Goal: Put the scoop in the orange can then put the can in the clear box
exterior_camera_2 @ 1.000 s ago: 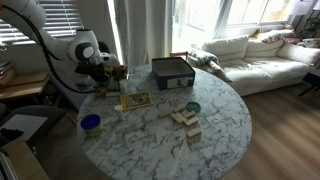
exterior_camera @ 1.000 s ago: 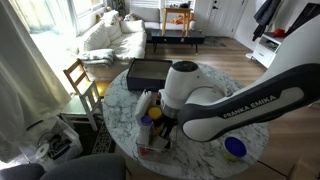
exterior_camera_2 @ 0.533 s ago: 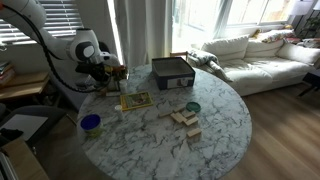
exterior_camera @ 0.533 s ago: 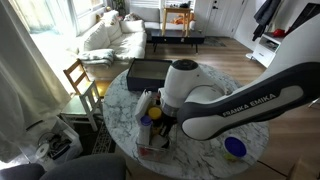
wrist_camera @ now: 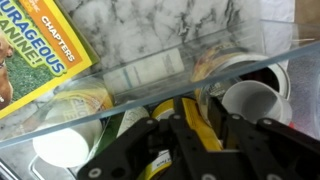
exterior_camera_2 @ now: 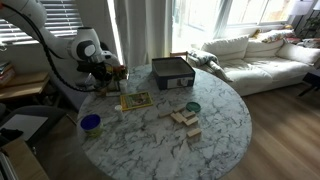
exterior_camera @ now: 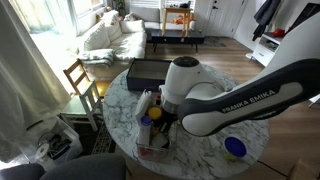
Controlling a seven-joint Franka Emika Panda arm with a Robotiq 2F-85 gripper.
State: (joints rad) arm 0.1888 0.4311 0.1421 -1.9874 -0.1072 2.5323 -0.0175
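Gripper (wrist_camera: 190, 128) hung low at box (wrist_camera: 140, 72), fingers (wrist_camera: 140, 152) part-open w/ yellow piece (wrist_camera: 190, 112) betw. them; gripped or not, couldn't tell. Can (wrist_camera: 245, 100) lay just right of it, mouth up.

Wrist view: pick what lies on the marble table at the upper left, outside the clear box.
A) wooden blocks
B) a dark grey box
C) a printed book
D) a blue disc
C: a book with large printed lettering on its cover lies on the marble beyond the wall of the clear box.
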